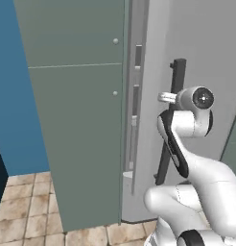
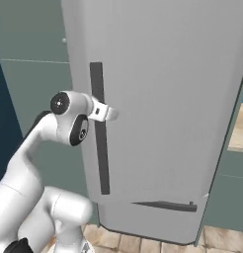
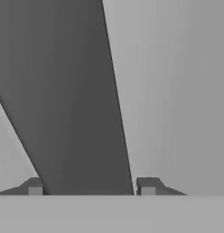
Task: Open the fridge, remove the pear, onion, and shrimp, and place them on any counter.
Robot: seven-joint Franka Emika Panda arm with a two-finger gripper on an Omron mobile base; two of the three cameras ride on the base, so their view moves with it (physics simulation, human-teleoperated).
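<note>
A tall grey-green cabinet (image 1: 76, 120) stands on the left, with two small round knobs (image 1: 115, 42) near its right edge, one above the other. A thin line splits it into an upper and a lower door. Behind it is a blue wall (image 1: 14, 96). The floor (image 1: 29, 216) has light brown tiles with pale lines between them.

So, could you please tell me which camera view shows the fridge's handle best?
The right base view: the handle runs down the fridge door, with only a short part hidden by the gripper. In the left base view the arm covers much of the handle. The hand view shows a close section between the gripper fingertips.
</note>
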